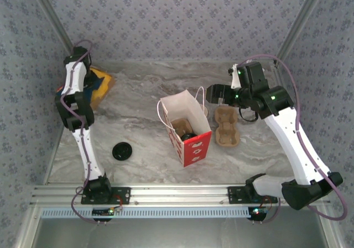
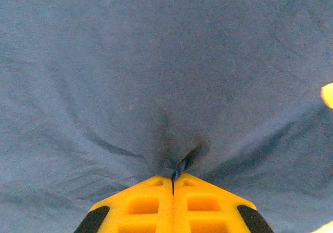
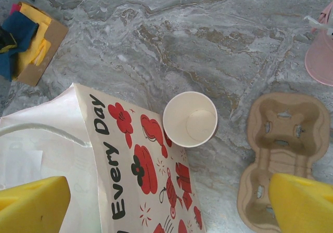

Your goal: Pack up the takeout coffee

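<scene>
Top camera: one white-and-red paper bag (image 1: 188, 143) is standing open mid-bench. One loose black lid (image 1: 121, 151) is lying to its left with bare marble bench (image 1: 144, 87) all round it. One pulp carrier (image 1: 225, 127) is lying just right of the bag. One pile of blue and yellow cloths (image 1: 102, 84) is sitting against the far-left wall. The left arm (image 1: 77, 104) is folding upward and reaching back over that pile. The right arm (image 1: 293, 143) is stretching in from the right, its wrist hanging behind the bag (tan and dark shapes inside the bag are too small to name).

Left wrist camera: the left jaws are pressing together, pinching a fold of blue cloth (image 2: 156, 61).

Right wrist camera: the right jaws are standing wide and holding nothing, their yellow fingers (image 3: 31, 204) showing at both lower corners. One takeout coffee cup (image 3: 190, 119), open-topped and upright, is standing on the bench just beside the bag's printed side and near the carrier, with open marble beyond it. One pink cup (image 3: 322, 56) is sitting at the right edge.
</scene>
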